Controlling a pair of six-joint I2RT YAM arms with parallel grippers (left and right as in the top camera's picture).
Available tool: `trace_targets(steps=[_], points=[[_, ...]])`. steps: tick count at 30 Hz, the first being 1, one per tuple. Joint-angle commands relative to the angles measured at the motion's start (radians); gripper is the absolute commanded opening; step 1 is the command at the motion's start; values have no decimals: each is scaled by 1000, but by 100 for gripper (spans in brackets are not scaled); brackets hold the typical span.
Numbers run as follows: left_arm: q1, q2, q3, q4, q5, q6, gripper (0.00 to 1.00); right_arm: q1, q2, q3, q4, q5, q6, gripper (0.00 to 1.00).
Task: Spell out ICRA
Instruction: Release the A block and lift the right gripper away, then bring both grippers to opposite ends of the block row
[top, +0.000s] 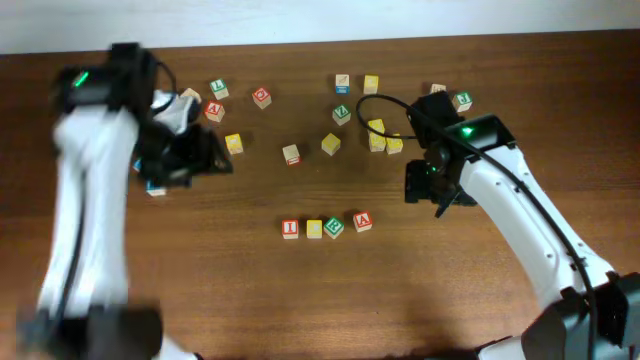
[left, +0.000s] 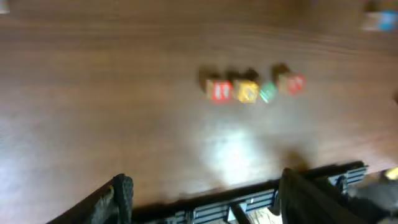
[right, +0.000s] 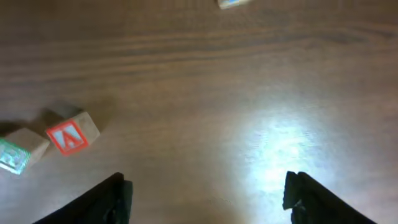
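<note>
A row of wooden letter blocks lies mid-table: a red I block (top: 290, 229), a yellow block (top: 314, 229), a green block (top: 334, 227) and a red A block (top: 362, 221). The row also shows in the left wrist view (left: 249, 89), blurred. The A block (right: 71, 132) and the green block (right: 15, 154) show at the left of the right wrist view. My right gripper (top: 432, 190) is open and empty, to the right of the row; its fingers (right: 205, 196) are wide apart. My left gripper (top: 200, 155) is open and empty at the left; its fingers (left: 205, 196) are spread.
Several loose letter blocks are scattered along the back of the table, around a yellow one (top: 331, 144), a red one (top: 261, 96) and a cluster by the right arm (top: 384, 138). A block (top: 155, 187) lies under the left arm.
</note>
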Motion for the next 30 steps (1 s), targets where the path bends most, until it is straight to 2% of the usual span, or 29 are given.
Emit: trace_targets(steps=[1,2,3,5,9,11,19,25,30], points=[[-3,-273,-215,76,-38,-74,80,-4,11,-3,32,-62,-31,47],[-2,-327,-283,118,-39,-90,77,-4,16,-3,39,-82,-45,37],[-2,-371,-360,171,-41,-115,66,-4,25,-4,45,-105,-52,30],[-2,-409,-531,311,-42,-174,49,-4,51,-4,47,-111,-52,8],[-22,-319,-745,558,-45,-175,8,-4,116,-4,53,-171,-52,4],[-53,-243,-773,638,-58,-175,1,-3,153,-4,71,-239,-52,4],[-212,6,-773,799,-122,-235,0,-2,269,-29,126,-287,-51,4],[-285,98,-773,842,-181,-279,0,-2,286,-137,279,-359,-48,4],[-309,103,-773,842,-124,-280,0,-2,286,-190,357,-388,-48,4]])
